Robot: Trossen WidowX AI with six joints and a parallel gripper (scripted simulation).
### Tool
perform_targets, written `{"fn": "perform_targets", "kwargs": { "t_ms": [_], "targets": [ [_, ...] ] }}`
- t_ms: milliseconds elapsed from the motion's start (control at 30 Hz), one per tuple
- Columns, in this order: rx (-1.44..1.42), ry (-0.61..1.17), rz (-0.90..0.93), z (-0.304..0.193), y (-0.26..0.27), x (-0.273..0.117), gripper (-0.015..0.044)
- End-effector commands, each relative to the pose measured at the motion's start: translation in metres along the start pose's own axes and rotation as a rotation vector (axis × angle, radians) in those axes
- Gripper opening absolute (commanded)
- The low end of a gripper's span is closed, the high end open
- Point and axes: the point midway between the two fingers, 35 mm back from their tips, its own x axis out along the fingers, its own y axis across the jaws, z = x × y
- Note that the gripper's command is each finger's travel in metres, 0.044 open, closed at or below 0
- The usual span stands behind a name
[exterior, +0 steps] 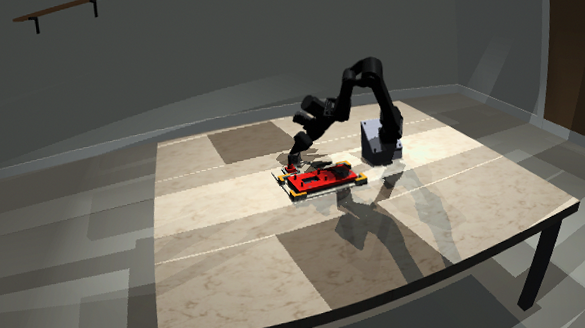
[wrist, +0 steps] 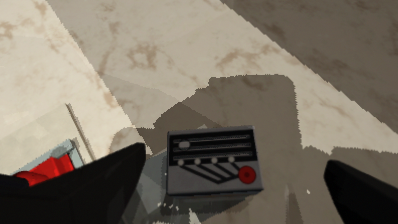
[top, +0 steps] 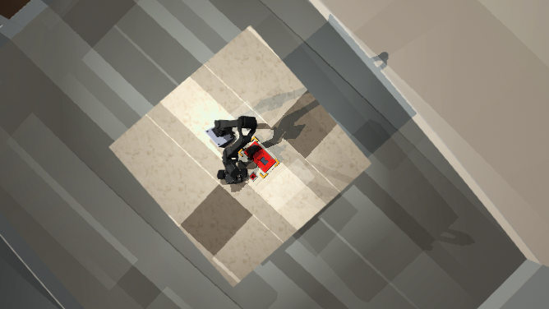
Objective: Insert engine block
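Observation:
The engine block (wrist: 212,172), grey with black ribs and a red round cap on top, stands between my fingers in the wrist view, touching neither. My gripper (wrist: 233,159) (exterior: 292,161) is open and low beside the car body's end. The red car body (top: 269,156) (exterior: 340,177) lies flat, its corner showing at the left of the wrist view (wrist: 62,165). A dark rectangular opening (top: 264,161) (exterior: 310,180) shows in it. A small red part (top: 253,176) (exterior: 290,168) shows by the fingertips; whether it belongs to the block I cannot tell. The block's underside is hidden.
Yellow corner brackets (top: 263,175) (exterior: 299,196) surround the car body on a pale base. Short dark posts rise from the body. The arm's grey mount (top: 215,137) (exterior: 372,142) stands behind it on the table (top: 242,263) (exterior: 218,287). The arm's shadow falls on the table beside the body.

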Motion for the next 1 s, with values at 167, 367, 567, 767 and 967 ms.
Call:
{"fn": "perform_targets", "kwargs": {
  "t_ms": [167,367,567,767,967],
  "targets": [
    [0.234,0.125,-0.070,0.008,-0.007,0.015,0.0440],
    [0.403,0.211,-0.133,0.012,-0.010,0.021,0.0440],
    [0.573,0.292,-0.204,0.016,-0.011,0.023,0.0440],
    [0.744,0.368,-0.282,0.020,-0.009,0.020,0.0440],
    [0.914,0.438,-0.368,0.024,-0.005,0.014,0.0440]
  ]
}}
